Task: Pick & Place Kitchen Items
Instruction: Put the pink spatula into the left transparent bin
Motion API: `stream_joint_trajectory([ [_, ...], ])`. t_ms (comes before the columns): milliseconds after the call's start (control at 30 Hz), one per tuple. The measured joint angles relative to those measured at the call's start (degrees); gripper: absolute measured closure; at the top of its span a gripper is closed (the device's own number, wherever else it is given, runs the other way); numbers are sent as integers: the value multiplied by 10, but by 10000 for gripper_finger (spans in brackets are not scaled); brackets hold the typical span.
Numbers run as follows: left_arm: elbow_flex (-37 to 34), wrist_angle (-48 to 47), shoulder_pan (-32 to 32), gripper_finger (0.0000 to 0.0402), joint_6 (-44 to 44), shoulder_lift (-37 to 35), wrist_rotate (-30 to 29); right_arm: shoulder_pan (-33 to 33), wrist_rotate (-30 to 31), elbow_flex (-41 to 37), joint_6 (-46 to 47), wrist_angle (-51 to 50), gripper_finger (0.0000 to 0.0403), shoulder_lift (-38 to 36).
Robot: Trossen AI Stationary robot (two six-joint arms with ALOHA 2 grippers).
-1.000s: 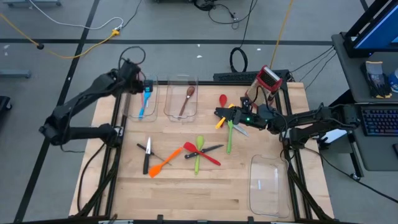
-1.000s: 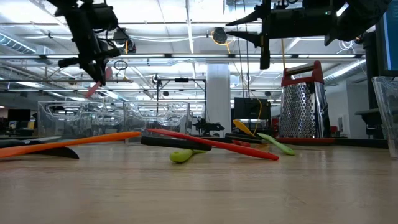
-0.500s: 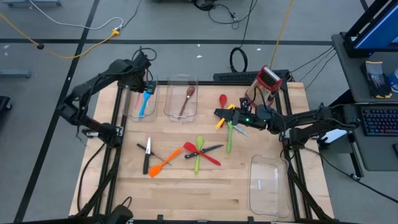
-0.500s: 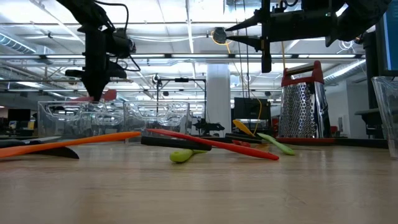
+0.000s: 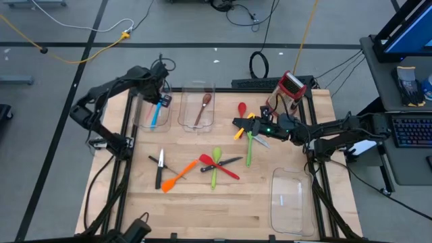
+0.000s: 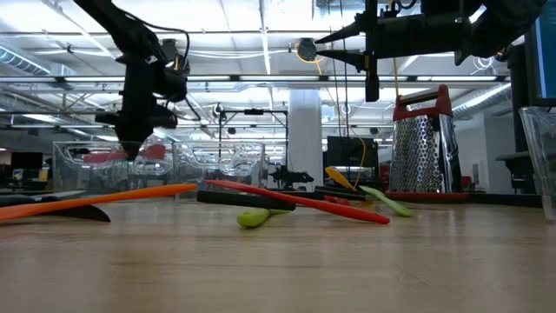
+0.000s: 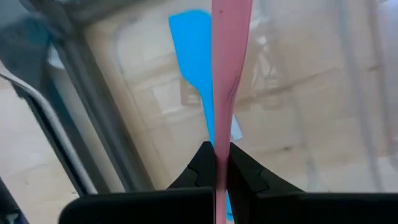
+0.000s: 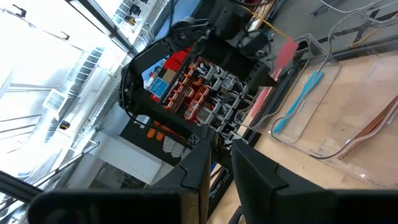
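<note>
Left gripper (image 7: 216, 163) has swung in and dropped over the bin (image 5: 145, 116) at the bench's far left corner, clamped on the pink spatula (image 7: 229, 56) to lay it beside the blue one (image 7: 198, 62), while the right gripper (image 5: 237, 123) hovers mid-bench, narrow, holding nothing

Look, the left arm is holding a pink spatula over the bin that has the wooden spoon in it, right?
Not quite. The left gripper does hold the pink spatula, jaws shut on it, but the left wrist view shows the bin below holds the blue spatula. The wooden spoon lies in the next bin over.
</note>
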Motion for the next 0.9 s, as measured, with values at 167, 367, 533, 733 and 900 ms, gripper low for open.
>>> stream_joint_trajectory([
  [167,-41,37,9,397,-9,9,0,0,0,0,0,0,344,0],
  [367,-78,65,24,397,-13,9,10,0,0,0,0,0,344,0],
  [533,-84,74,27,374,-11,8,10,0,0,0,0,0,344,0],
  [733,-84,85,27,354,-9,8,10,0,-1,0,0,0,344,0],
  [900,-84,91,27,324,-9,8,14,0,-1,0,0,0,344,0],
])
